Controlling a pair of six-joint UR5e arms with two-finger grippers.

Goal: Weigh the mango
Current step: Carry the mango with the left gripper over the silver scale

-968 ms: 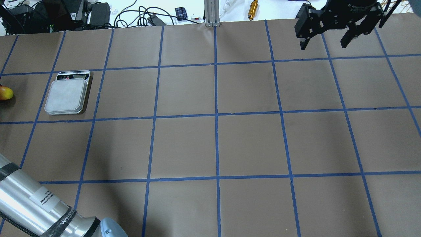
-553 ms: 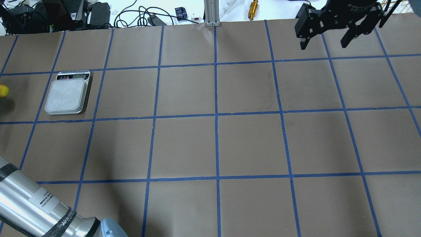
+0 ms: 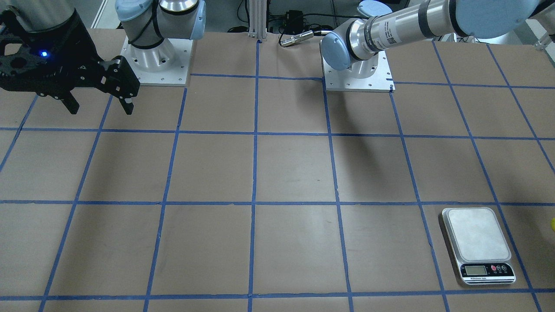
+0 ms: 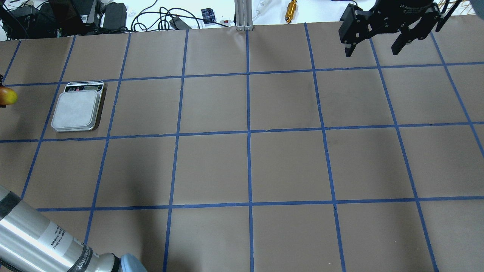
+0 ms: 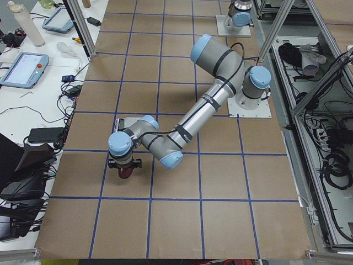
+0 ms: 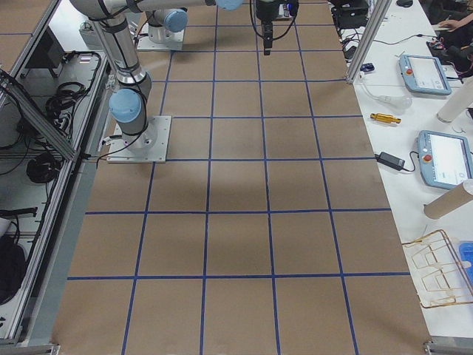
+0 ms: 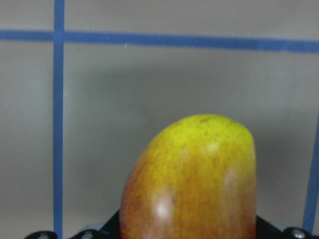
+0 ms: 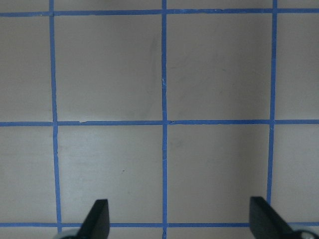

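The mango (image 7: 192,184), yellow at its tip and red-orange lower down, fills the left wrist view, held off the brown table. My left gripper (image 5: 124,164) is shut on it, left of the scale. The mango shows at the overhead view's left edge (image 4: 7,96) and as a yellow sliver at the front view's right edge (image 3: 553,224). The scale (image 4: 76,110) has a bare grey platform and also shows in the front view (image 3: 477,236). My right gripper (image 4: 374,45) is open and empty, hanging over the far right of the table (image 3: 99,106).
The table is brown paper with a blue tape grid (image 4: 248,132). Cables, boxes and a brass part (image 4: 291,10) lie beyond the far edge. The arm bases (image 3: 158,60) stand on the robot's side. Tablets and a wire rack (image 6: 443,270) sit on a side bench.
The mango has moved toward the table's far side at the overhead view's left edge, leaving its shadow lower. The left forearm has shifted down in that view. The right gripper is still.
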